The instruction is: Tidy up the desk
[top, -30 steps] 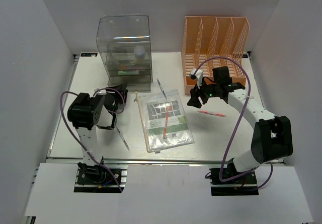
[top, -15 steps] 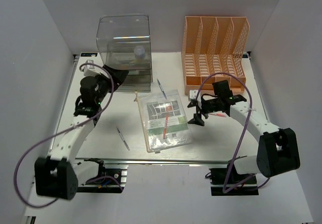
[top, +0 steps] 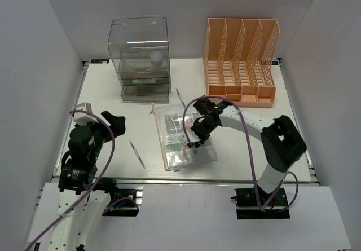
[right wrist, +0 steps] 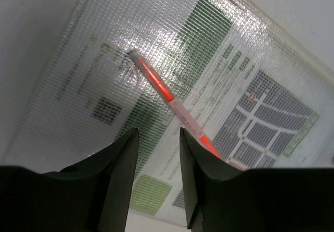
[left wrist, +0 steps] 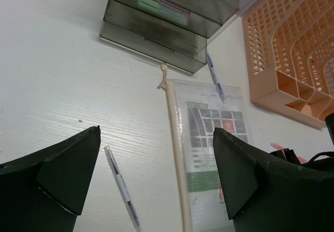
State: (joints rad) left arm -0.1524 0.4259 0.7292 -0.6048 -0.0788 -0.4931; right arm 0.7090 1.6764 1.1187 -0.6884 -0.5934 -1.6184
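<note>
The white desk (top: 101,93) carries a clear mesh document pouch (top: 194,152) with a red pen (top: 185,144) lying on it. My right gripper (top: 192,139) hovers low over the pouch. In the right wrist view its jaws (right wrist: 159,141) stand slightly apart and empty, just short of the red pen (right wrist: 172,99) on the pouch (right wrist: 94,75). My left gripper (top: 115,122) is wide open and empty above the desk's left side. In the left wrist view (left wrist: 156,174) a white-and-blue pen (left wrist: 120,182) lies between its fingers on the desk.
A clear drawer box (top: 139,59) stands at the back left and an orange file rack (top: 240,59) at the back right. The white-and-blue pen (top: 136,153) lies left of the pouch, and a blue pen (top: 180,98) lies behind it. A pink pen tip (left wrist: 278,147) shows by the right arm.
My right gripper has swung left from beside the rack to over the pouch. My left arm has pulled back from the drawer box toward the front left.
</note>
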